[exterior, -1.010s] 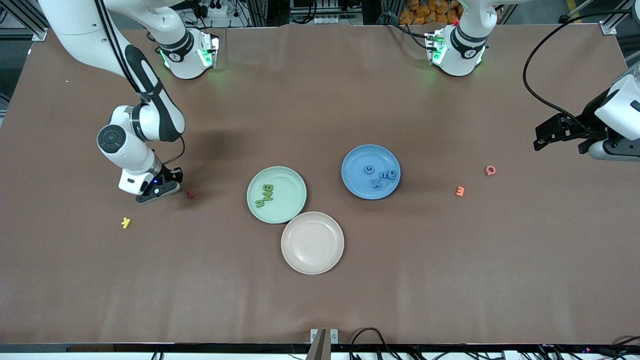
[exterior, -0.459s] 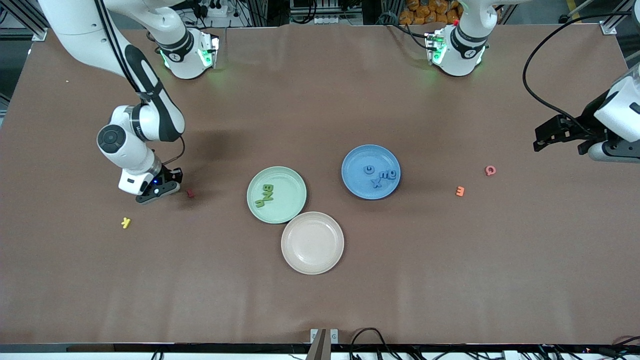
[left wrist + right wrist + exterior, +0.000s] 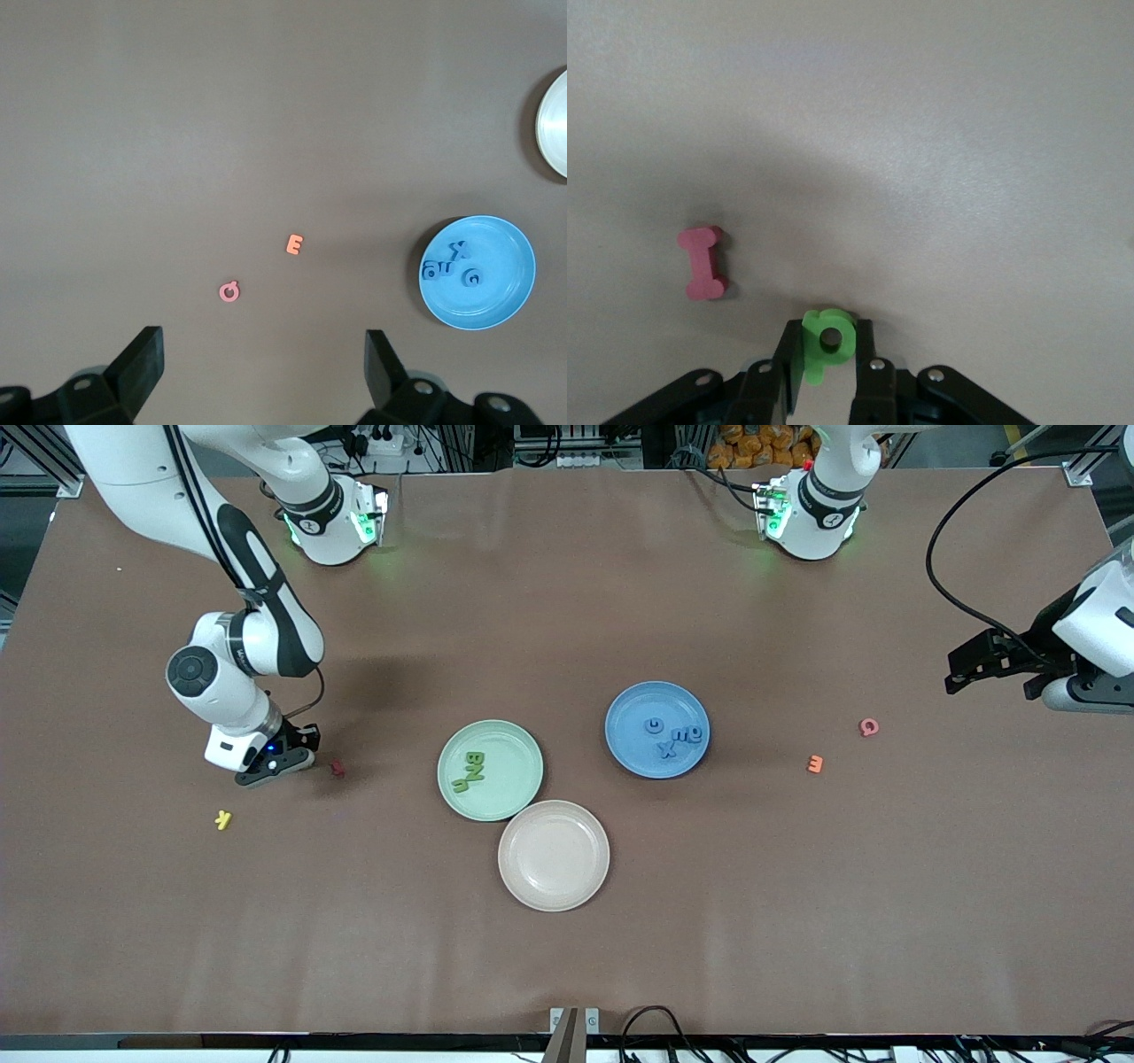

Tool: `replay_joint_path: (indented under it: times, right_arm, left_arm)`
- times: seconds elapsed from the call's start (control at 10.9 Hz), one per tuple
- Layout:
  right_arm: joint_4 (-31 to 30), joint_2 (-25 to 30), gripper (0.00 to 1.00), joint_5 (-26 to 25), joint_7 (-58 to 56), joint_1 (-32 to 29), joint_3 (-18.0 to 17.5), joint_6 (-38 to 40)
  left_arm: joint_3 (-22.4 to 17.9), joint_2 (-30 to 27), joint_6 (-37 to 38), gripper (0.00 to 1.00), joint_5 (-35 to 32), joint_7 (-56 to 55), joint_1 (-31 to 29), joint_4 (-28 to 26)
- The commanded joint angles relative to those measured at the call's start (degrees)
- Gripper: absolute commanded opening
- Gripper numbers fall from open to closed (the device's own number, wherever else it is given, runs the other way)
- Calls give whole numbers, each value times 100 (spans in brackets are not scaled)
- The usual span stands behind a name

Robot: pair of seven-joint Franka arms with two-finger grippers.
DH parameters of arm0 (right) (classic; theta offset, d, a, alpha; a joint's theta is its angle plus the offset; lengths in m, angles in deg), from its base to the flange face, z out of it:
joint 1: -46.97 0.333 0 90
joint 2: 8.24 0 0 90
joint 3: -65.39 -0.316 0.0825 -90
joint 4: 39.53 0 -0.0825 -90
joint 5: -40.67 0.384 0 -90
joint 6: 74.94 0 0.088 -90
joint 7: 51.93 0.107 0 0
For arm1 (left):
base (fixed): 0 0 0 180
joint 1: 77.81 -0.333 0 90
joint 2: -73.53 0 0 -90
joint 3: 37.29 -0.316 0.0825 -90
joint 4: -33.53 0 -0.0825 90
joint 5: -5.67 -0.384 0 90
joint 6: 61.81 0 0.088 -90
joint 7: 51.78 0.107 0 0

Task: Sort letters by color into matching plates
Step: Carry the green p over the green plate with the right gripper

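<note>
My right gripper (image 3: 266, 767) is shut on a green letter P (image 3: 827, 340), low over the table beside a red letter. The pale green plate (image 3: 518, 746) near the table's middle holds three green letters (image 3: 471, 771). The blue plate (image 3: 636, 705), toward the left arm's end from it, holds several blue letters (image 3: 673, 737). That plate (image 3: 503, 266) and its letters (image 3: 447, 264) also show in the left wrist view. My left gripper (image 3: 265, 356) is open and empty. It waits over the left arm's end of the table (image 3: 967, 669).
A red letter I (image 3: 337, 767) lies beside the right gripper and shows in the right wrist view (image 3: 702, 262). A yellow letter (image 3: 223, 819) lies nearer the camera. A pink letter (image 3: 869, 727) and an orange E (image 3: 815, 763) lie near the left gripper. A beige-pink plate (image 3: 554, 855) touches the green plate.
My right gripper has shifted slightly toward the right arm's end of the table with the green letter in it. The left arm has not moved.
</note>
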Motion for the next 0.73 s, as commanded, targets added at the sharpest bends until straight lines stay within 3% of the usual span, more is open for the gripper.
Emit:
replay_joint_path:
  times: [0.0, 0.37, 0.64]
  right_arm:
    - [217, 343, 10, -41, 113, -172, -66, 711]
    - [349, 388, 10, 47, 1183, -102, -74, 756]
    - [455, 370, 10, 47, 2718, 345, -74, 765]
  left_arm:
    - [10, -5, -43, 100, 158, 91, -17, 10]
    - [10, -5, -43, 100, 158, 91, -43, 10]
    - [10, -5, -43, 100, 158, 91, -43, 10]
